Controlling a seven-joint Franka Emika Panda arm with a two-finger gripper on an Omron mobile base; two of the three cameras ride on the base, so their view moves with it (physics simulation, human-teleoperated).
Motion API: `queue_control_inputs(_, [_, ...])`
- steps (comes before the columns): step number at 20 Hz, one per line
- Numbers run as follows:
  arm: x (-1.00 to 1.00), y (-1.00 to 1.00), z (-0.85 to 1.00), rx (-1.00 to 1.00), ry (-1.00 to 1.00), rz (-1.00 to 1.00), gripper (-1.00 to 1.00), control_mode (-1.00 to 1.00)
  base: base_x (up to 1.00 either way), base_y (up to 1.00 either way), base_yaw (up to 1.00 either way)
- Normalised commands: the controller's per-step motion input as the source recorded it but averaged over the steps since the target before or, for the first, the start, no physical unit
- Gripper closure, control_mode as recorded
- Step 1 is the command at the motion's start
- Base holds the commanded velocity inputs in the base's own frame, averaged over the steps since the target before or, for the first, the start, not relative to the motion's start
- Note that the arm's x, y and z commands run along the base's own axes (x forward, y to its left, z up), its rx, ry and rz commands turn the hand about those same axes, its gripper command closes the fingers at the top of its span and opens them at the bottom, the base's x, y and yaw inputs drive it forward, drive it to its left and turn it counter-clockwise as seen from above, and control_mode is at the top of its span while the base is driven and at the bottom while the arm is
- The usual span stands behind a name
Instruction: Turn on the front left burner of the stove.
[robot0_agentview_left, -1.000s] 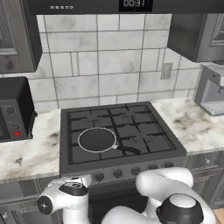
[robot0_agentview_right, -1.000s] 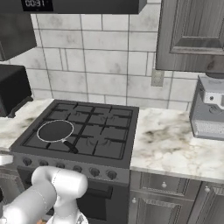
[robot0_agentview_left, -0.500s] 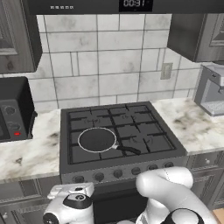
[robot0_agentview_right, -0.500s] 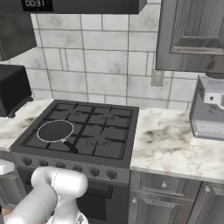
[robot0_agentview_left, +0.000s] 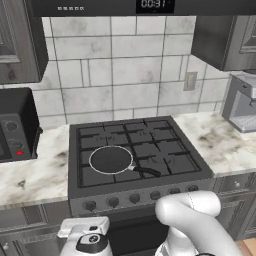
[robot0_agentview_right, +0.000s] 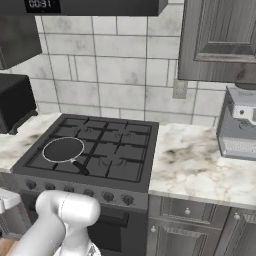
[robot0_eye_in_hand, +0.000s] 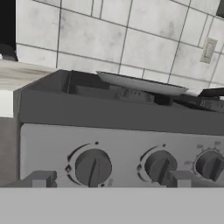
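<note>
Heads up, you're lined up low in front of the stove (robot0_agentview_left: 137, 150), with the gripper (robot0_eye_in_hand: 109, 180) spread wide: one fingertip sits left of the leftmost knob (robot0_eye_in_hand: 92, 167), the other over by the second knob (robot0_eye_in_hand: 159, 166). So the leftmost knob sits between the fingers but nothing's touching yet.

The front left burner (robot0_agentview_left: 100, 172) is under the frying pan (robot0_agentview_left: 111, 160), which sits on that corner of the grate with its handle poking toward the middle.

Where this can go wrong, I'd say: the gap is wide enough that closing off-centre could clip the second knob, or slide off the round face. Also double-check the leftmost knob really maps to front left; I can't read any markings. And there's a pan on that burner once it lights.
</note>
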Motion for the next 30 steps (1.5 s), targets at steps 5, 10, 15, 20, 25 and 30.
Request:
queue_control_inputs(5, [0.13,-0.09,-0.08,0.00,0.00,0.06,-1.00,-1.00,0.00,0.00,0.00])
queue_control_inputs(10, [0.28,-0.10,-0.15,0.00,0.00,0.07,-1.00,-1.00,0.00,0.00,0.00])
queue_control_inputs(15, [0.34,-0.04,-0.22,0.00,0.00,0.04,-1.00,-1.00,0.00,0.00,0.00])
queue_control_inputs(20, [0.41,0.00,-0.31,0.00,0.00,0.00,-1.00,-1.00,0.00,0.00,0.00])
queue_control_inputs(25, [0.30,0.01,-0.35,0.00,0.00,0.00,-1.00,-1.00,0.00,0.00,0.00])
queue_control_inputs(30, [0.22,0.02,-0.35,-0.01,0.00,0.00,-1.00,-1.00,0.00,0.00,0.00])
